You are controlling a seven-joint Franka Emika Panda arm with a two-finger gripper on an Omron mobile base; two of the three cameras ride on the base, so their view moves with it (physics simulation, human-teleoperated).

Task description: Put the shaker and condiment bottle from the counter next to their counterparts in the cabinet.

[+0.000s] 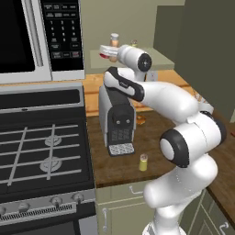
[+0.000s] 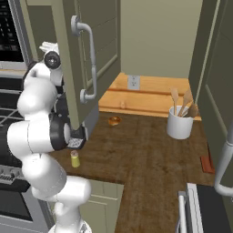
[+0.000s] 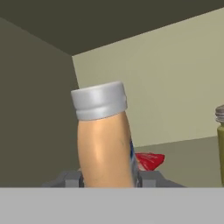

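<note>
My gripper (image 3: 109,180) is shut on the condiment bottle (image 3: 105,142), a tan bottle with a grey-white cap, leaning slightly inside the cabinet. Dark fingers (image 3: 70,178) flank its base. Just behind it on the pale shelf (image 3: 183,153) lies the red lumpy item (image 3: 149,160). One yellow-green shaker (image 3: 220,140) stands at the right edge. From the left base view, the gripper (image 1: 109,51) holds the bottle (image 1: 114,42) over the cabinet shelf (image 1: 160,59). The other shaker (image 1: 143,162) stands on the counter (image 1: 151,133) near its front edge, also seen as shaker (image 2: 75,159).
A black coffee machine (image 1: 117,117) stands under the arm, with the gas stove (image 1: 41,151) and microwave (image 1: 36,36) to the left. The open olive cabinet door (image 2: 91,54) hangs beside the arm. A white utensil holder (image 2: 179,122) and a small orange item (image 2: 114,120) sit further along the counter.
</note>
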